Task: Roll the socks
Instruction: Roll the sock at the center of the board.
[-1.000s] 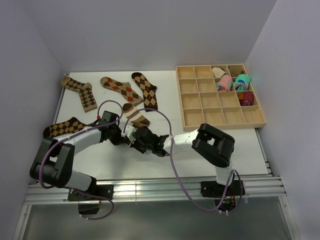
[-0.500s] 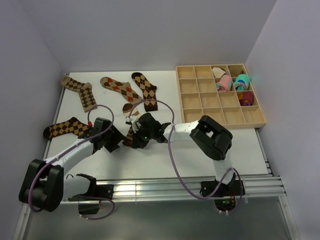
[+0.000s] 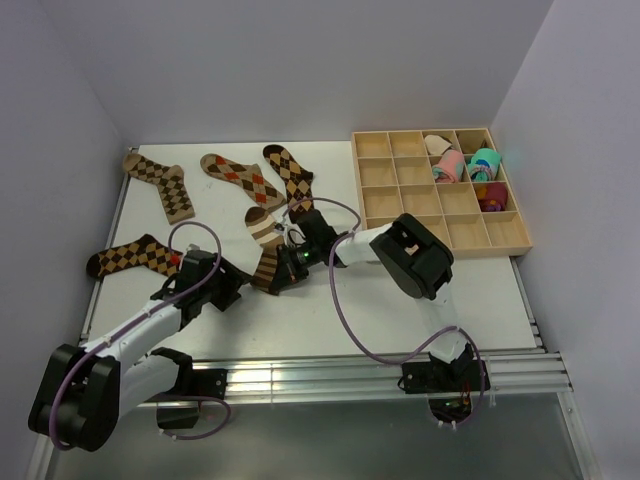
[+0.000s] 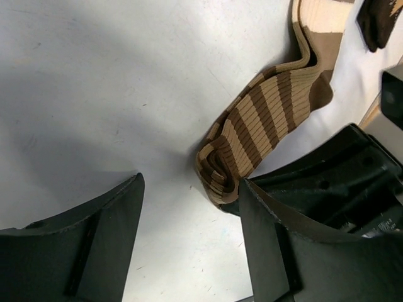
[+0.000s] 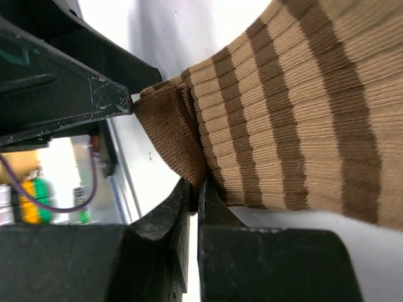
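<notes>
The brown-and-cream striped sock (image 3: pixel 262 238) lies mid-table, its near end rolled into a small coil (image 4: pixel 221 168). My right gripper (image 3: pixel 285 268) is shut on the folded brown edge of that coil (image 5: pixel 173 135), its two black fingertips (image 5: pixel 208 204) pressed together. My left gripper (image 3: pixel 232 288) stands open just left of the coil, with only bare table between its fingers (image 4: pixel 101 239). The coil sits just ahead of the tip of the left gripper's right finger (image 4: pixel 277 245). Four argyle socks lie flat: (image 3: pixel 160 185), (image 3: pixel 240 178), (image 3: pixel 290 180), (image 3: pixel 130 255).
A wooden compartment tray (image 3: pixel 400 205) stands at the back right, with pink (image 3: pixel 448 165) and teal (image 3: pixel 485 162) rolled bundles in its far right cells. Walls close in on the left, back and right. The right arm's cable (image 3: pixel 340 310) loops over the near table.
My left gripper has opened, let go of the striped sock and drawn back to the left. The right gripper has turned in place, still shut on the sock's rolled end.
</notes>
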You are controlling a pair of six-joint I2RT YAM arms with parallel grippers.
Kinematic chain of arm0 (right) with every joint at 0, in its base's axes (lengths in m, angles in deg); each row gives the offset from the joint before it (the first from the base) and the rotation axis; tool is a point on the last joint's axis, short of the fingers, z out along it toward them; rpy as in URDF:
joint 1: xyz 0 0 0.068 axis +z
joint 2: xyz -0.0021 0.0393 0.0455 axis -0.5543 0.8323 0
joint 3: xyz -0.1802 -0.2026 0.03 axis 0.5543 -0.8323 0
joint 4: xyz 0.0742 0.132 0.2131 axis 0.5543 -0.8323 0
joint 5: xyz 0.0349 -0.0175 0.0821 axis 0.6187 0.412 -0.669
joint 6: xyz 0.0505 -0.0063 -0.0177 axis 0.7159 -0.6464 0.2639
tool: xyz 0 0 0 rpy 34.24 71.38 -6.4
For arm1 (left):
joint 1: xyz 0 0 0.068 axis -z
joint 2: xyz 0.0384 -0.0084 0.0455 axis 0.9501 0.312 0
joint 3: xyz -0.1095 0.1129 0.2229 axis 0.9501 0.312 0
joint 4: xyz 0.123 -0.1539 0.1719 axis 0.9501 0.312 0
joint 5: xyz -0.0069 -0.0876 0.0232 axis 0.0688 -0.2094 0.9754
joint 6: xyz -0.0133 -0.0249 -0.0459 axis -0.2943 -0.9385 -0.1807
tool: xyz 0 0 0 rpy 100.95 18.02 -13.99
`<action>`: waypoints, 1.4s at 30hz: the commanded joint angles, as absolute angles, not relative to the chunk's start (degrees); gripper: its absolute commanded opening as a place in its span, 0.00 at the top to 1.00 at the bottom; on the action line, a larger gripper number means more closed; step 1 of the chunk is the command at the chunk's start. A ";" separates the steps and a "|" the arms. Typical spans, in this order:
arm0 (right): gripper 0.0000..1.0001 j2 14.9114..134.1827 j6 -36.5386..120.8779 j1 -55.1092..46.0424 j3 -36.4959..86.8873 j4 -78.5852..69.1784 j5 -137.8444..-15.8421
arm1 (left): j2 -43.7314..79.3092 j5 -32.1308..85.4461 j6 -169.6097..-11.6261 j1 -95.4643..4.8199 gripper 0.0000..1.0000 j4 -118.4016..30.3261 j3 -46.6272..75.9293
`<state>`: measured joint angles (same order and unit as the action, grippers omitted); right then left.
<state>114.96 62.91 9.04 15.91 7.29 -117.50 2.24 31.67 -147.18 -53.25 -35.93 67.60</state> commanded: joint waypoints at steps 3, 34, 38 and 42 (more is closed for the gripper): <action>1.00 118.71 65.76 8.44 18.03 2.66 -118.86 | 3.55 30.52 -146.72 -52.57 0.36 -41.41 67.92; 1.00 120.38 67.96 7.03 20.05 1.08 -119.39 | -3.75 31.40 -145.22 -50.90 0.70 -54.59 78.03; 1.00 120.38 67.70 7.03 20.14 0.81 -119.30 | -2.25 31.84 -144.08 -50.82 0.71 -54.51 77.24; 1.00 120.56 67.87 7.03 20.31 0.81 -119.39 | -0.40 31.75 -143.38 -50.90 0.69 -55.29 76.71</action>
